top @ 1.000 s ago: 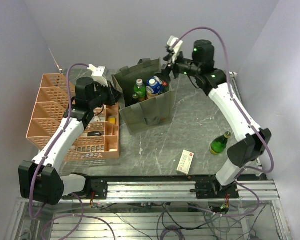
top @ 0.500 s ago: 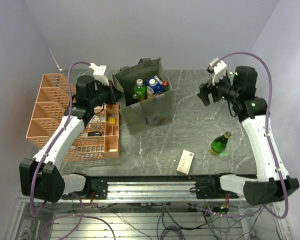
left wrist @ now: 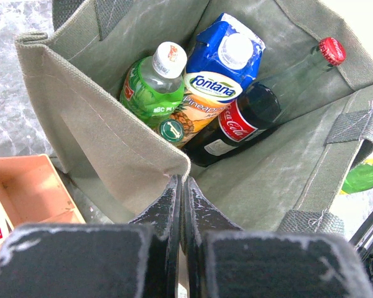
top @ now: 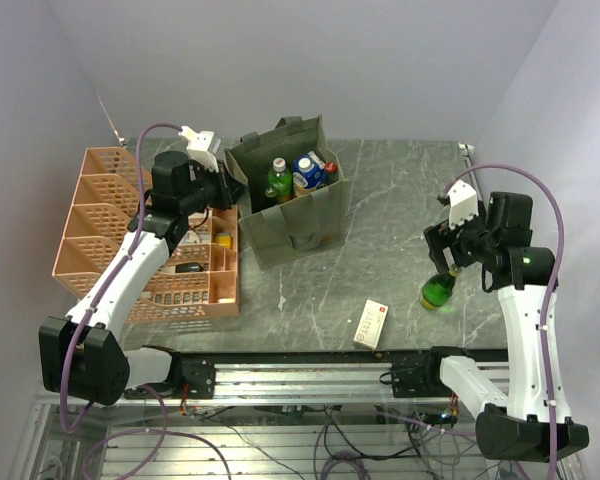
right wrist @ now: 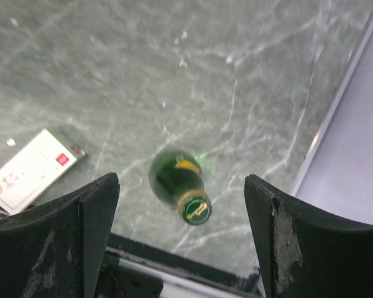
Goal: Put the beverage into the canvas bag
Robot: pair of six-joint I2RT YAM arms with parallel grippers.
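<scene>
Grey-green marbled stone surface [top: 380, 210], flat, veined.

Salmon-pink plastic lattice crate [top: 100, 215], on the outer side of the left claw [top: 225, 185], under that arm. It is split into compartments with small items inside, too small to name.

Olive canvas bag [left wrist: 99, 143], boxy, woven fabric with stitched seams and loop handles, mouth open. It stands upright right in front of the left claw. That claw is pinched narrow on the bag's near rim, fabric between the fingers [left wrist: 165, 205].

Inside the bag, just past the left claw:
- Fontana carton [left wrist: 221, 68]: blue, gabled, white screw cap, pineapple print, leaning.
- Coca-Cola bottle [left wrist: 248, 118]: dark, red cap, slanted against the far wall, touching the carton.
- green plastic bottle [left wrist: 150, 90]: white cap, beside the carton.

Green glass bottle [right wrist: 174, 177], round with a gold-rimmed cap, stands upright on the surface directly below the right claw [right wrist: 180, 180] and well apart from the bag. The right claw is spread wide above it, one finger on each side, not touching.

Small white box [right wrist: 31, 171], flat and rectangular with a red mark, lies on the surface to the inner side of the right claw, near the bottle.
</scene>
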